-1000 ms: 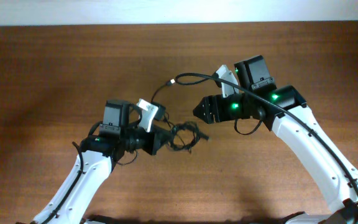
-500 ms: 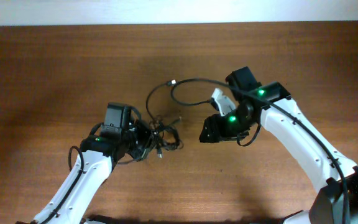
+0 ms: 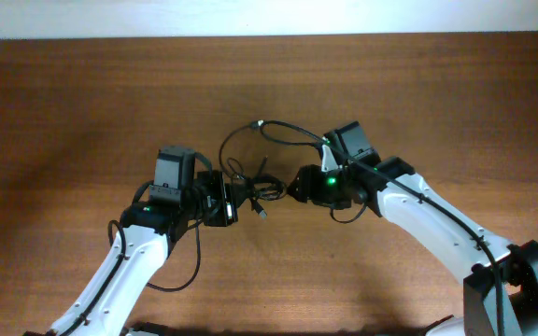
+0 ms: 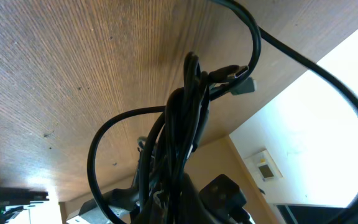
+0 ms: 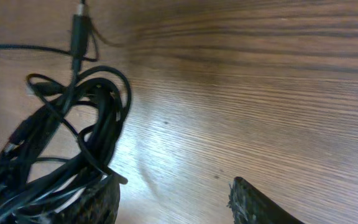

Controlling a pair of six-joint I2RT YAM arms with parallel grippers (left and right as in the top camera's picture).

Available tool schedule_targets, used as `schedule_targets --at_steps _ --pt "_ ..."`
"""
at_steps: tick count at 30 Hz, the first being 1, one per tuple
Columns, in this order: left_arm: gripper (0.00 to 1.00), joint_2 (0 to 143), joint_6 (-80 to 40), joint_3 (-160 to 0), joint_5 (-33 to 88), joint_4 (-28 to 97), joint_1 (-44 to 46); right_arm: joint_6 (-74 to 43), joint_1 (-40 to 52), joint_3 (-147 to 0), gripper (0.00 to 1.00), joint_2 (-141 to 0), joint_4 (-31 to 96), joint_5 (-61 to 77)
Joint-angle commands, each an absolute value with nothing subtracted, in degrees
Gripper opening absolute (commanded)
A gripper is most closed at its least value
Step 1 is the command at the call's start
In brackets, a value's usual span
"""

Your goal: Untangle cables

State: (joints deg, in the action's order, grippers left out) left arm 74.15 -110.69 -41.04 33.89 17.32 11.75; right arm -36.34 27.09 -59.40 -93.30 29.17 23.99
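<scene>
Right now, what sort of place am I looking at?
Probably a robotics lab or test bench: two white robot arms at a brown wooden table, a tangle of thin black cables between them, a pale wall behind.

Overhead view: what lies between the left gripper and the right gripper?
The cables, a tangled bunch, fill the gap from the left gripper to the right gripper; the overhead view shows it.

No legible text, label, brand, number or sign found in any view. Small wall-mounted box (image 4: 265,167) seen in left wrist view, past worktop edge: face too small and blurred to be read. No markings made out on arm housings in overhead view.
</scene>
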Motion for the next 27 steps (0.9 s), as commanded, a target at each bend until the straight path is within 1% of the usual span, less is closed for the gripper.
schedule_targets --at_steps 1,5,6,8,10,11,12,13,14,15,17,20,22,23,25,26,27 --pt "0.00 74.1 -111.7 -41.4 35.0 17.0 11.5 -42.8 30.2 -58.9 0.56 -93.1 28.0 23.2" --pt "0.00 74.1 -111.7 -41.4 37.2 17.0 11.4 -49.5 31.1 -58.8 0.56 -93.1 25.7 19.1" --pt "0.00 74.1 -111.9 -41.4 39.0 17.0 11.5 -52.8 31.1 -58.7 0.54 -93.4 23.3 18.7" --pt "0.00 74.1 -114.1 -41.4 42.9 15.7 11.4 -58.6 31.1 -58.7 0.52 -94.1 18.6 18.6" --pt "0.00 74.1 -114.1 -41.4 47.6 10.5 11.3 -60.3 31.1 -58.7 0.51 -95.1 12.9 19.1" --pt "0.00 74.1 -114.1 -41.4 48.8 9.8 11.0 -60.3 31.1 -58.7 0.51 -95.4 10.9 19.5" --pt "0.00 74.1 -114.0 -41.4 50.4 9.9 10.1 -59.0 31.1 -58.7 0.43 -95.7 9.0 20.1" --pt "0.00 74.1 -114.0 -41.4 53.4 9.9 8.8 -51.6 30.6 -58.7 0.18 -95.7 6.7 20.1" --pt "0.00 74.1 -113.5 -41.4 56.1 9.9 8.0 -46.5 29.1 -58.7 0.08 -95.7 4.5 21.3" --pt "0.00 74.1 -112.0 -41.4 56.6 9.9 7.8 -42.4 27.1 -58.7 0.06 -95.7 2.0 24.6" --pt "0.00 74.1 -111.0 -41.4 59.1 9.9 7.8 -37.1 21.8 -58.7 0.04 -95.7 0.9 25.9" --pt "0.00 74.1 -109.7 -41.4 62.8 9.9 7.8 -27.0 13.3 -58.7 0.04 -95.7 3.0 26.4" --pt "0.00 74.1 -108.8 -41.4 62.7 9.8 7.8 -25.3 7.4 -58.7 0.04 -95.7 7.3 24.8" --pt "0.00 74.1 -105.3 -41.4 61.1 9.7 7.8 -25.2 3.2 -58.7 0.04 -95.7 10.8 24.4" --pt "0.00 74.1 -93.7 -41.4 51.9 8.2 7.8 -24.2 -3.2 -58.7 0.04 -94.6 18.9 25.1" --pt "0.00 74.1 -90.0 -41.4 48.6 6.4 7.8 -22.2 -4.4 -58.7 0.04 -93.7 21.9 25.3" --pt "0.00 74.1 -88.8 -41.4 45.9 4.6 7.8 -19.2 -5.2 -58.7 0.04 -92.2 26.1 25.4"
